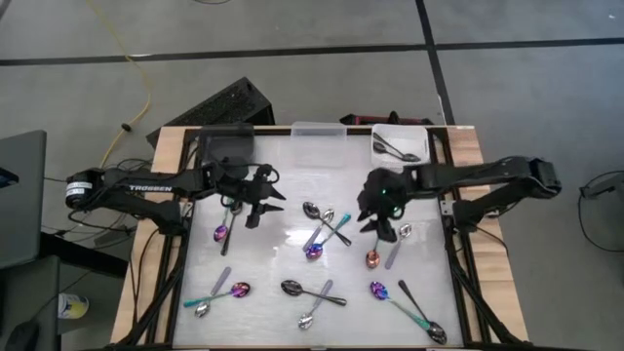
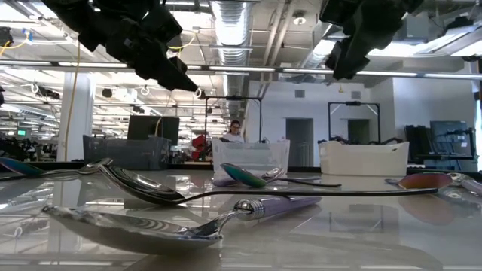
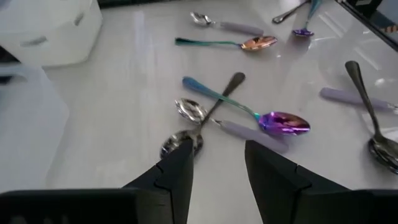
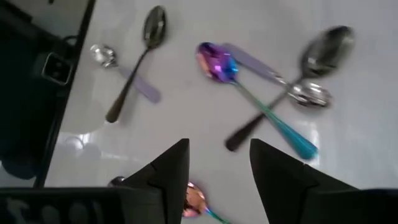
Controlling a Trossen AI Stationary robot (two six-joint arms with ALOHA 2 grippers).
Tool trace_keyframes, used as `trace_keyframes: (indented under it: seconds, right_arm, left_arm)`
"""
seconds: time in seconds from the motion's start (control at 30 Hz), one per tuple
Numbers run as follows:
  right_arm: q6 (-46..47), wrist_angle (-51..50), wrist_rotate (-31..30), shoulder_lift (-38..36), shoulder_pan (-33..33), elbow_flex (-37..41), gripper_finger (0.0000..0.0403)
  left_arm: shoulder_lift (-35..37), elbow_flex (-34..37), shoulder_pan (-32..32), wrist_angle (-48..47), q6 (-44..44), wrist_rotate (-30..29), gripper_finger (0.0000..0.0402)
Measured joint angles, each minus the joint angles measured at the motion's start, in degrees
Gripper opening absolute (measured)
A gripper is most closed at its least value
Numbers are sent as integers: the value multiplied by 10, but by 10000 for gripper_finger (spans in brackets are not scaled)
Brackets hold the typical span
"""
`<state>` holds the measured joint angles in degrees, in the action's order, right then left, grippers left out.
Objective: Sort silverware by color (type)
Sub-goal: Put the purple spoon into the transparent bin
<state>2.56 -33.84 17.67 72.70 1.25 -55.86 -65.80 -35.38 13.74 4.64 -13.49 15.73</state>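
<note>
From above, we see the left gripper [image 1: 255, 203] hovering over the table's [image 1: 292, 166] left half, toward the far edge, and the right gripper [image 1: 380, 219] over the right half. Between them, at mid-table, lies the crossed cluster: a dark gunmetal spoon [image 1: 327, 226], a shiny silver spoon with a lilac handle [image 1: 322, 226] and an iridescent purple spoon with a teal handle [image 1: 328, 237]. Other spoons lie toward the near edge; the white bin [image 1: 400, 146] at the far right corner already holds dark ones.

At table height, both arms hang clear above the surface; nothing is gripped.

Through the left wrist camera, the left fingers [image 3: 176, 177] stand apart and empty, the gunmetal spoon's [image 3: 205, 118] bowl just off one fingertip, its handle running away from the gripper. The purple spoon [image 3: 283, 122] crosses over it.

Through the right wrist camera, the right fingers [image 4: 171, 171] are also spread and empty; the cluster [image 4: 273, 106] lies ahead, the gunmetal spoon's handle end nearest.

We judge the left arm closer to the gunmetal spoon, whose long axis runs roughly along the approach, so the wrist would need turning to close across the handle.
</note>
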Motion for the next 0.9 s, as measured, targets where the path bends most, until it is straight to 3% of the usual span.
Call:
trace_keyframes:
  seconds: [0.13,0.5,0.77,0.9]
  right_arm:
    - [-3,24,0,9,-24,0,191]
    - [4,51,0,9,-12,0,191]
    - [74,138,2,15,-22,0,191]
    - [95,131,1,40,-56,0,191]
  left_arm:
    - [0,-2,0,-1,-8,-6,130]
    - [0,-2,0,-21,-1,-16,130]
    - [2,-2,0,-27,133,-15,130]
    - [1,-2,0,-74,122,-16,130]
